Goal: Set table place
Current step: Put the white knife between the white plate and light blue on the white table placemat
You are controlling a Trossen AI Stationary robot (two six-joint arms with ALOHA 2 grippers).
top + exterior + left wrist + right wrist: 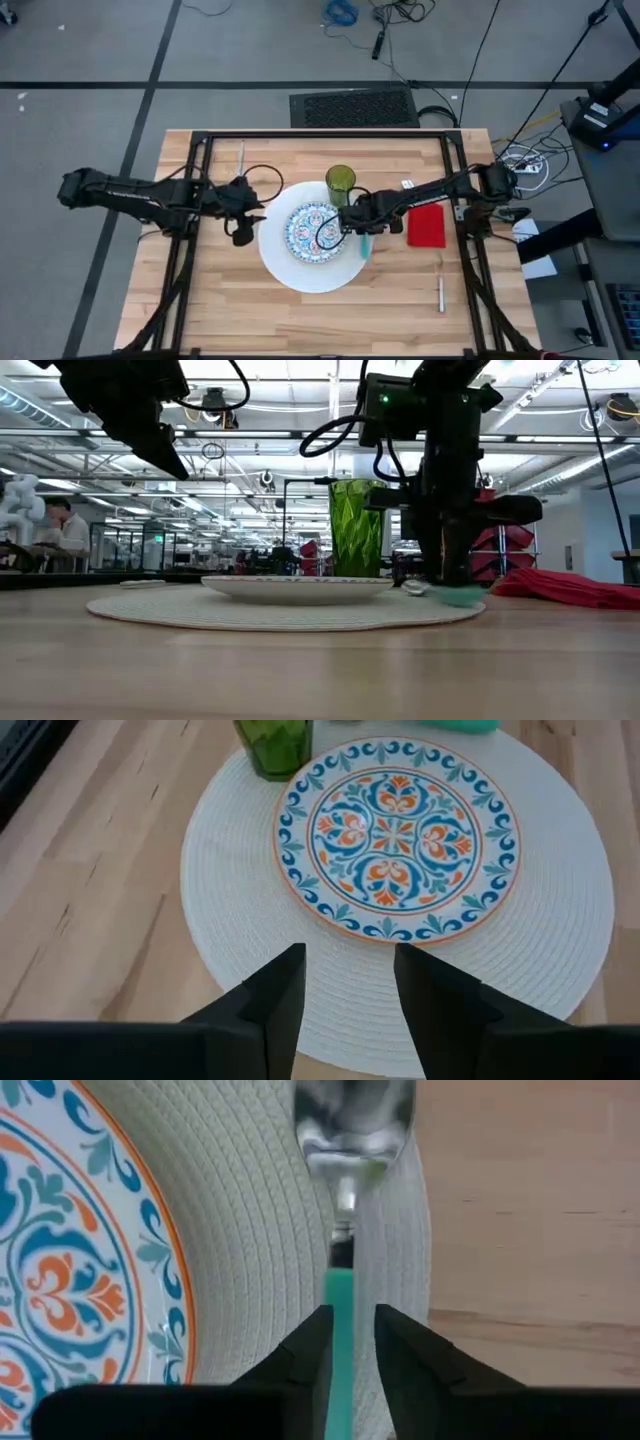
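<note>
The table (200,300) carries a white round mat (278,262) near its centre, with the patterned plate (312,232) lying on it. The tumbler (340,182) stands at about 1 o'clock from the plate, at the mat's far rim. The right arm reaches in from 3 o'clock, stretched nearly flat across the top, its wrist bent so the right gripper (362,240) points down at the mat's right rim. In the right wrist view its 2 fingers (310,1350) sit close on either side of the teal handle of the spoon (345,1295), not gripping it; the silver bowl of the spoon lies on the mat's woven surface, between the plate and the mat's edge. In the low view this gripper stands upright just right of the plate, with the teal handle end at its foot. The napkin (426,226) lies on the wood at 3 o'clock from the mat, apart from it. 1 silver piece of cutlery (440,292) lies at about 4 o'clock, and another (241,155) at about 10 o'clock. The left arm comes in from 9 o'clock, also held low and straight, and the left gripper (243,222) hangs above the mat's left rim with its fingers (275,1005) spread and holding nothing.
</note>
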